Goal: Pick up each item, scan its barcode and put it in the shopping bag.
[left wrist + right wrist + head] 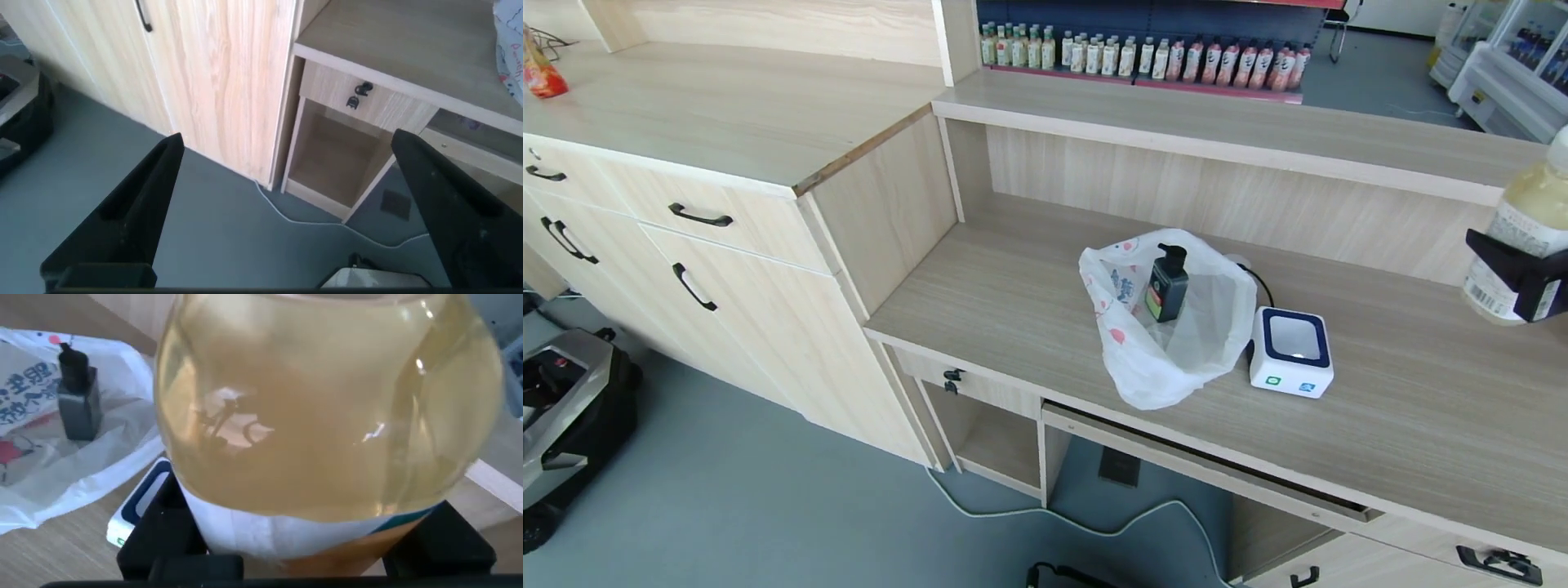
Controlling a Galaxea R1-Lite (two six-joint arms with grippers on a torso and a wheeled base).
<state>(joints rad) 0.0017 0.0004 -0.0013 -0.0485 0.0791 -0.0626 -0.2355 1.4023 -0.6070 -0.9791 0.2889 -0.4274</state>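
The right gripper (1523, 282) hangs over the right end of the table (1013, 302), jaws clamped on an upright bottle (1531, 212) of pale yellow liquid. 1 dark pump bottle (1168, 286) stands in the white bag (1168, 367) on the table. The scanner (1292, 351) sits just beside the bag, on its right. The left gripper (288, 139) hangs over the floor (221, 212) by the cabinet (221, 73), jaws apart and holding nothing.

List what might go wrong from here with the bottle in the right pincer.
The right pincer grips the pale yellow plastic bottle across its label, so the finger may hide the barcode from the white square scanner. The white plastic shopping bag lies slumped with a black pump bottle upright inside; lowering the big bottle could topple it or miss the mouth.
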